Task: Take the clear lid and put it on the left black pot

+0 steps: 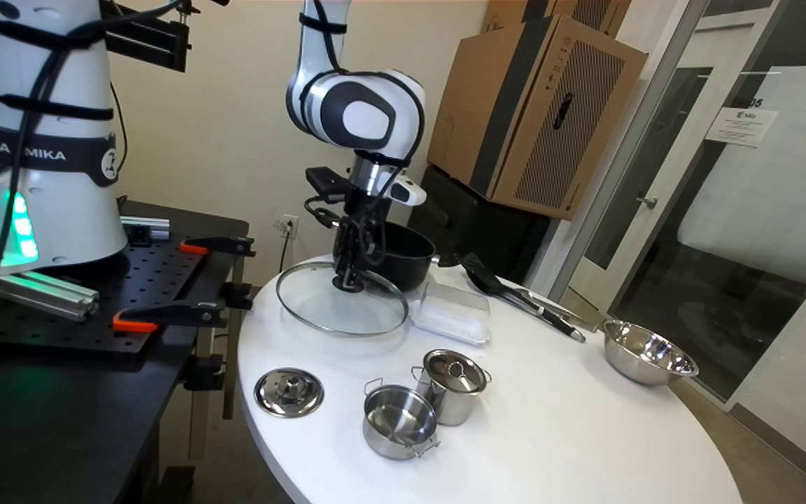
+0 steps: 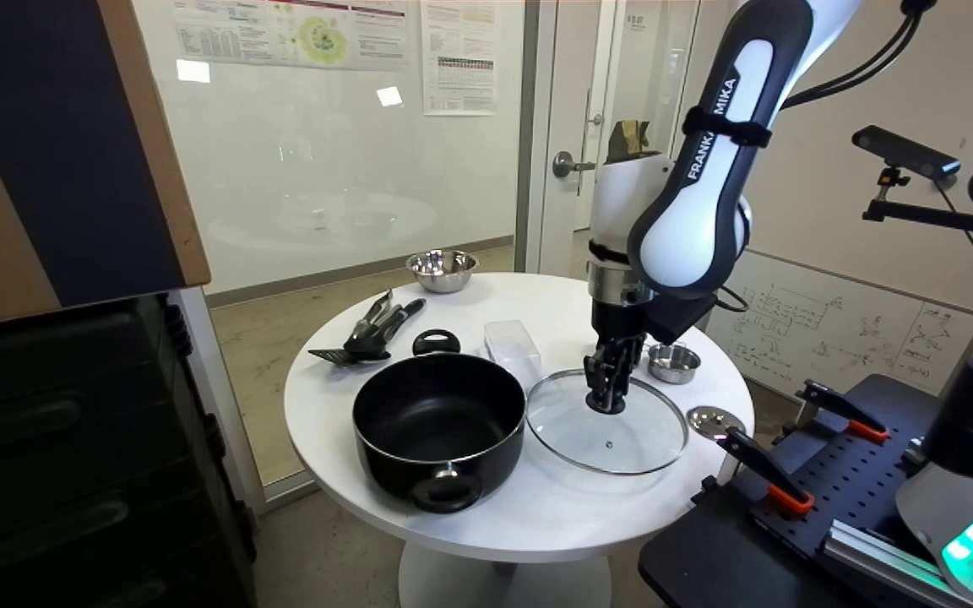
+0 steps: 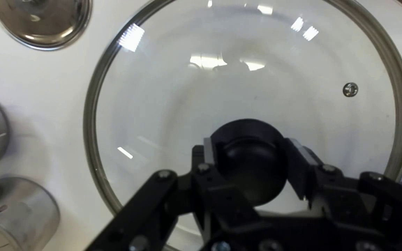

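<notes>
Low over the round white counter [image 1: 557, 434]: tool [image 3: 251, 153], pointing down.
Tool's grip: pads [image 3: 209, 150] drawn in against both sides of the dark knob [image 3: 253, 177]; clamped on it.
Glass lid [image 3: 246, 94]: knob side up, roughly level, thin metal rim. Just beside the black pot. It sits slightly clear of the surface.
Black pot [image 2: 440, 422]: upright, two stubby side handles, dark interior visible in an exterior view.
Plastic tray [image 1: 452, 318]: see-through, near both lid and pot in both exterior views.
Small steel lid [image 1: 290, 393]: flat, knob up, near the edge, apart from the glass one.
Steel pair: taller pot [image 1: 453, 402] wearing a shiny cover [image 1: 455, 369]; shorter pot [image 1: 397, 428] just beside, its inside showing.
Utensils [image 2: 378, 333]: lying together near the black pot, a slotted turner [image 2: 334, 356] among them.
Steel bowl [image 1: 644, 353]: upright by the edge, well apart from the glass lid.
</notes>
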Available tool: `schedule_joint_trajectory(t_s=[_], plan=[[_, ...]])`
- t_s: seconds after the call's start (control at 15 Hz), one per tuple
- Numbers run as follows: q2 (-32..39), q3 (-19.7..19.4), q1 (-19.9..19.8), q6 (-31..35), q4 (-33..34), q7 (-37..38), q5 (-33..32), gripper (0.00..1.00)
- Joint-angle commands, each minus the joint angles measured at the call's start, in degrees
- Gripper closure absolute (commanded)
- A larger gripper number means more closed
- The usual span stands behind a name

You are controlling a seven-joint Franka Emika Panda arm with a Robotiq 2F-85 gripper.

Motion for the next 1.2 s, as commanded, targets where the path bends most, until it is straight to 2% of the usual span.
schedule_joint_trajectory(t_s=[0.0, 0.4, 0.73, 1.13], plan=[[-6.70, 0.33, -1.93, 1.95, -4.63, -2.29, 1.48, 0.75], [-12.12, 0.23, -3.56, 0.70, -5.60, -1.58, 1.38, 0.75], [-10.89, 0.41, -1.43, -3.79, -0.77, 1.15, -0.56, 0.75], [-9.50, 2.40, 0.61, -9.96, 4.58, 2.42, -1.07, 0.75]])
